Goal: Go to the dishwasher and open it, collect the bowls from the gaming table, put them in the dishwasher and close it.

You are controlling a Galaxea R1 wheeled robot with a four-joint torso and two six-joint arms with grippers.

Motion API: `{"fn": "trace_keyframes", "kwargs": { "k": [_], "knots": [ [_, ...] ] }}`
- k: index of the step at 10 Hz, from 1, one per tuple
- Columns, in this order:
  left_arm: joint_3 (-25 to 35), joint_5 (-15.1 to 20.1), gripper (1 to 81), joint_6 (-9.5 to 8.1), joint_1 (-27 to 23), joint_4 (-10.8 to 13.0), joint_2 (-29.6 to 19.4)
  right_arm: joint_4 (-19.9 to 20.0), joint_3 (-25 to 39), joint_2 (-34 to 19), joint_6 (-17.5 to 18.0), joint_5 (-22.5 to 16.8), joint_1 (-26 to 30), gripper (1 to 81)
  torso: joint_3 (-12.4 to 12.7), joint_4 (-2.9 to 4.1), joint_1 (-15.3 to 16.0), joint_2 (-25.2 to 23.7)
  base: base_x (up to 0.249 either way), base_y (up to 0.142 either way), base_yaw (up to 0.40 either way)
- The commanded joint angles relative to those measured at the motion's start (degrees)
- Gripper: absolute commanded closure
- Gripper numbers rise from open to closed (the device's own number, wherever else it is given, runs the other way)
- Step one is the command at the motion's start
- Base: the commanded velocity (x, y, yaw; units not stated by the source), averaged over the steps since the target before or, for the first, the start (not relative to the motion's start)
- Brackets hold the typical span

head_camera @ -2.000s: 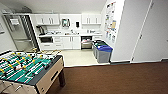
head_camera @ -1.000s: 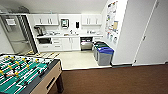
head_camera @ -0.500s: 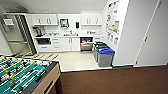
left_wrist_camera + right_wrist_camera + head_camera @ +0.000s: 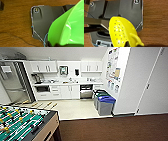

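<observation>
One bright green bowl [image 4: 70, 26] showed large in the left wrist view, seen edge-on above the brown wood-grain floor [image 4: 15, 25]; whether the left claw was clamped on it could not be told. In the right wrist view one yellow perforated bowl with a loop handle [image 4: 121, 33] sat close to the camera over the same kind of floor; the right claw's opening could not be told either.

The dishwasher [image 4: 86, 91] stood at the far end of the kitchenette, under the tabletop [image 4: 67, 83], its door partly open with a dark interior showing above the steel front. White cabinets [image 4: 66, 92] flanked it, and white wall cupboards [image 4: 45, 66] hung above. A tall steel refrigerator [image 4: 13, 82] stood at the left. Three bins stood near the right wall, one with a blue lid [image 4: 106, 105], one with a green lid [image 4: 100, 94] behind it, and a black one at the back. One foosball table [image 4: 22, 123] with a green field filled the near left corner.
</observation>
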Motion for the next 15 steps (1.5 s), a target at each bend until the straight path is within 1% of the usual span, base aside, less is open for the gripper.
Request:
{"fn": "trace_keyframes", "kwargs": {
  "k": [1,8,15],
  "knots": [
    [-0.4,2.3,81.1,0.00,-2.1,-0.1,-1.0,-0.4,-0.4,-0.7,-0.2,-2.7,1.7,81.1,0.0,0.00,0.0,0.0,0.133,0.060,0.000],
    [-0.4,2.3,81.1,0.00,-2.1,-0.1,-0.8,-0.4,-0.4,-0.7,-0.2,-2.6,1.4,81.1,0.0,0.00,0.0,0.0,0.133,0.061,0.000],
    [-0.4,2.3,81.1,0.00,-2.1,0.0,-0.7,-0.4,-0.4,-0.8,-0.2,-2.6,1.4,81.1,0.0,0.00,0.0,0.0,0.128,0.000,0.000]
  ]
}}
